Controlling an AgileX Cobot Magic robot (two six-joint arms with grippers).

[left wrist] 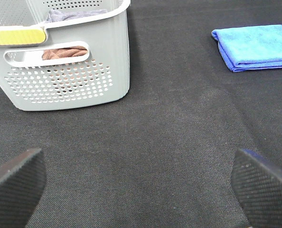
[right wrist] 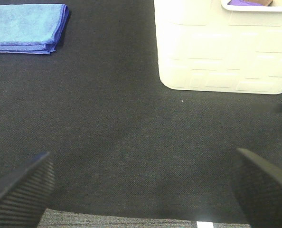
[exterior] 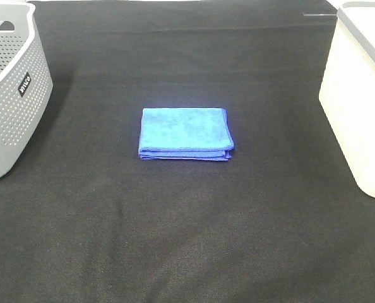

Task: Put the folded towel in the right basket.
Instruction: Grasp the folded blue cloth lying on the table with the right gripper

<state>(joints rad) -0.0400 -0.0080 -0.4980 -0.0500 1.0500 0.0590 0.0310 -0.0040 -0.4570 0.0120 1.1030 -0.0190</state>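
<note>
A folded blue towel [exterior: 185, 133] lies flat on the black cloth in the middle of the table. It also shows in the left wrist view [left wrist: 256, 46] and the right wrist view [right wrist: 26, 27]. The white right basket [exterior: 359, 95] stands at the right edge; it also shows in the right wrist view [right wrist: 224, 45]. My left gripper [left wrist: 136, 183] is open and empty, well short of the towel. My right gripper [right wrist: 141, 187] is open and empty, near the table's front edge. Neither arm shows in the exterior high view.
A grey perforated basket [exterior: 11, 88] stands at the left edge, holding cloths, one brown [left wrist: 65, 52]. Something purple [right wrist: 245, 4] lies in the white basket. Black cloth [exterior: 187, 240] covers the table.
</note>
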